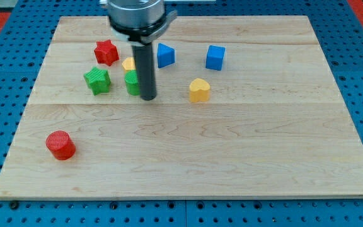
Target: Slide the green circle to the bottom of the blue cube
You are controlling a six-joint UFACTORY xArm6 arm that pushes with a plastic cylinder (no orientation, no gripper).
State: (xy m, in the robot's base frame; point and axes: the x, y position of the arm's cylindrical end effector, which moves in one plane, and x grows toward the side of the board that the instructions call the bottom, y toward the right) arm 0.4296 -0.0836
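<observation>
The green circle (132, 82) sits left of centre in the upper half of the wooden board, partly hidden behind my rod. My tip (147, 98) rests on the board just to the right of the green circle, touching or almost touching it. The blue cube (215, 57) stands up and to the right, well apart from the green circle and from my tip.
A yellow block (129, 64) lies just above the green circle, partly hidden. A blue block (165, 55), a red star (106, 52), a green star (97, 80), a yellow heart (199, 90) and a red cylinder (60, 145) lie around. The board (232, 157) ends in a blue pegboard surround.
</observation>
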